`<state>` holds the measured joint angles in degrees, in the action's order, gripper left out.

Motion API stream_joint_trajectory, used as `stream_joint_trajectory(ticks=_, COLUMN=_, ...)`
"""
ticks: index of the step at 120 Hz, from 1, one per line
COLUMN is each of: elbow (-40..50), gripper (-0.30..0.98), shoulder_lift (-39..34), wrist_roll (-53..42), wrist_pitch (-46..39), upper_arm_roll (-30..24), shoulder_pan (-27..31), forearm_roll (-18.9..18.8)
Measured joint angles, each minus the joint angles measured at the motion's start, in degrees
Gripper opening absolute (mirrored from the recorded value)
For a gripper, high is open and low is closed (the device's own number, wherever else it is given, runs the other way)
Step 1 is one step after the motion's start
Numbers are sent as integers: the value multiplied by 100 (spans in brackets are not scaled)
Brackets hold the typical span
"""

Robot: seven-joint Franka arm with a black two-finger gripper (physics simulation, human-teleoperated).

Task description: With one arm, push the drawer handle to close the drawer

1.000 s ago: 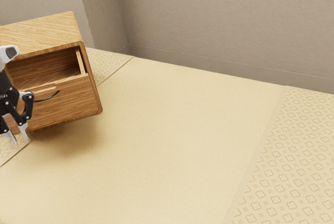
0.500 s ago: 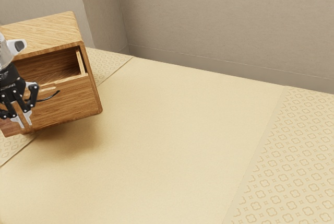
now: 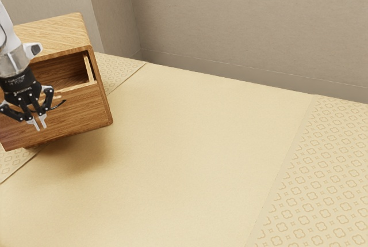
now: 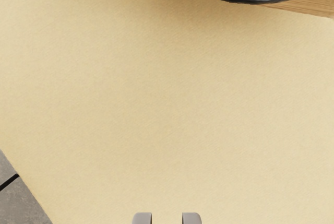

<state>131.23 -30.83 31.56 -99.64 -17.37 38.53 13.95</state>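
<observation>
One black handle (image 3: 59,104) curves out from the front of one wooden drawer (image 3: 81,111), in the left part of the exterior view. The gripper (image 3: 39,125) is pictured at the left of the same view, overlapping the handle and drawer front along the line of sight, its two fingers pointing downward. In the wrist view, the handle lies ahead of the gripper (image 4: 167,219) and off to one side, apart from both fingertips, with pale table between. The fingers are parted by a narrow gap, through which the table shows; neither fingertip touches the handle.

The drawer stands pulled out from one wooden cabinet (image 3: 52,31), upper left of the frame, its hollow visible behind the front panel. One light side board (image 3: 88,68) marks the hollow's edge nearest the frame's center.

Counted in all: one arm (image 3: 11,57), entering at the left edge; one gripper with two fingers; one cabinet; one drawer; one handle. The table (image 3: 190,155) is cream and plain through the middle of the exterior view, with patterned surface (image 3: 328,172) at its right and again beside the cabinet. Gray wall (image 3: 241,22) spans the upper part of the frame.
</observation>
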Motion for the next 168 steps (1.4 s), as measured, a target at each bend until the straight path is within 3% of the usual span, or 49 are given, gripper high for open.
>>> stream_joint_trajectory(ticks=56, elbow=-181, gripper=-4, shoulder_lift=795, wrist_roll=54, wrist_pitch=-1016, upper_arm_roll=14, shoulder_pan=-3, forearm_roll=-478)
stream_joint_trajectory(ticks=88, elbow=-413, gripper=-5, shoulder_lift=1116, wrist_roll=45, wrist_pitch=-1556, upper_arm_roll=49, shoulder_pan=-4, forearm_roll=-556)
stream_joint_trajectory(ticks=168, elbow=-1886, gripper=-5, shoulder_lift=2730, wrist_roll=-129, wrist_pitch=-1810, upper_arm_roll=425, shoulder_pan=4, forearm_roll=-1121)
